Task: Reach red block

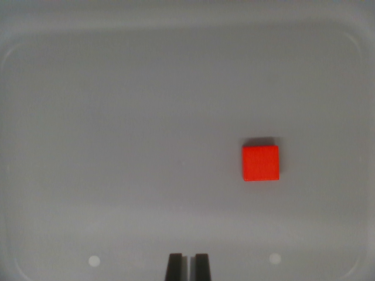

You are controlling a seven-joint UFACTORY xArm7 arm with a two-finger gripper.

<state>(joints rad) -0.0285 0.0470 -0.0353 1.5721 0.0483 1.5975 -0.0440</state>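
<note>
A small red block (261, 163) lies flat on the floor of a grey tray (117, 117), to the right of the wrist view's centre. My gripper (188, 266) shows only as two dark fingertips at the bottom edge of the picture, standing close together with a thin gap and nothing between them. The block sits up and to the wrist view's right of the fingertips, well apart from them.
The tray's raised rim with rounded corners (345, 35) runs around the whole picture. Two pale round marks (94, 261) (275, 258) sit on the tray floor on either side of the fingertips.
</note>
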